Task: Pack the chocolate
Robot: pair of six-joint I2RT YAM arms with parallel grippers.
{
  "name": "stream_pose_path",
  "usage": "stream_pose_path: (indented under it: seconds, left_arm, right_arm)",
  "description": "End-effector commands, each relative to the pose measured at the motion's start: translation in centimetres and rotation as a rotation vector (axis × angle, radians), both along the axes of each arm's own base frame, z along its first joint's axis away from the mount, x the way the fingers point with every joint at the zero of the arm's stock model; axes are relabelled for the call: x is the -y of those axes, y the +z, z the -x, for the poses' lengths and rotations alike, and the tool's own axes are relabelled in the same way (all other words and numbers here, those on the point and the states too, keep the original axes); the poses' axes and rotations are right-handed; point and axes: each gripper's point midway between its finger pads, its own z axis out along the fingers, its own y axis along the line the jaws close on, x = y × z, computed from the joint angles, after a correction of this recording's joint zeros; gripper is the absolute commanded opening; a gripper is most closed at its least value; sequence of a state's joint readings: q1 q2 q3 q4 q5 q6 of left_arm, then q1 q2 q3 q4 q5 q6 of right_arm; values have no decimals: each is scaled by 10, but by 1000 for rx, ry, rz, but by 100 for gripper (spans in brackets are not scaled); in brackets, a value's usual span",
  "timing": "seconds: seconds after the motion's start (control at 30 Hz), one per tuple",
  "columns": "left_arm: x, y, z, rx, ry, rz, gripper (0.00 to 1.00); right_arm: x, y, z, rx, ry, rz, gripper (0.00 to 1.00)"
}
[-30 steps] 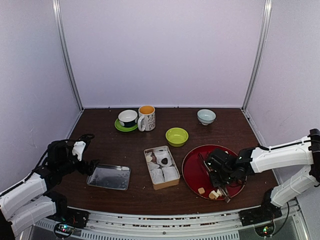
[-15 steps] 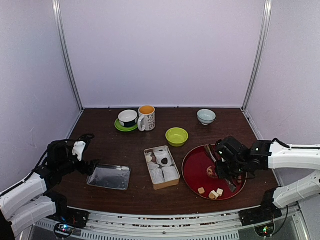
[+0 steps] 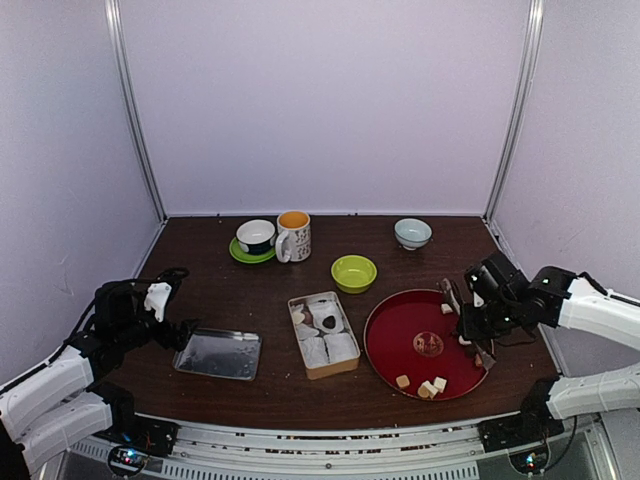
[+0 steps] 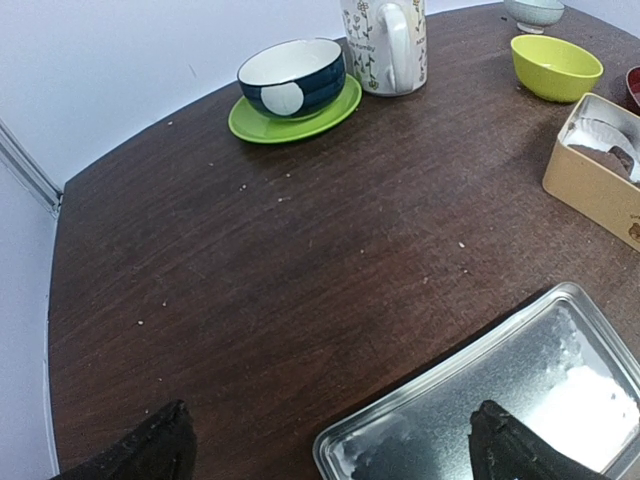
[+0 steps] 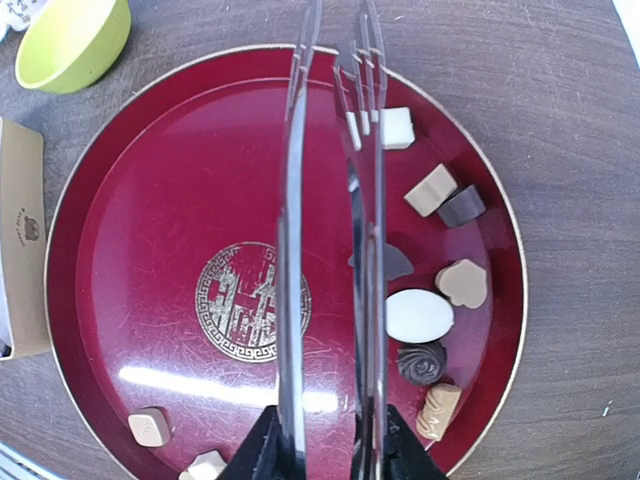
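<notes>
Since the long metal tongs [image 5: 291, 260] clenched in the right jaws were swung toward the red plate's right side, bite-size chocolate pieces [image 5: 418, 315] there seem targeted; left jaws are released.

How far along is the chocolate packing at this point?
Done: at least one dark chocolate sits in a paper cup in the box. In hand: the right gripper holds the tongs over the red plate, nothing visibly pinched. To do: about ten chocolates lie on the plate; the left gripper hangs open, idle.
</notes>
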State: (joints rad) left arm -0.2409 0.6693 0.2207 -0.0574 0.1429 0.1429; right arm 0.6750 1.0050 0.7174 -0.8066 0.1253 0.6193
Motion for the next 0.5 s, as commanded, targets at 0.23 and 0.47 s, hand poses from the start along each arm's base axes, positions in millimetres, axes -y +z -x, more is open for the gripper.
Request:
stream_pose_path:
  seconds: [0.23,0.47]
  left_arm:
    - [2,12,-3,42,-16,6,98]
    - [2,12,-3,42,-16,6,98]
  right_arm:
    - [4,-11,0,-67,-10,-51,36]
    - [10,-16,2,-91,-55,-68,41]
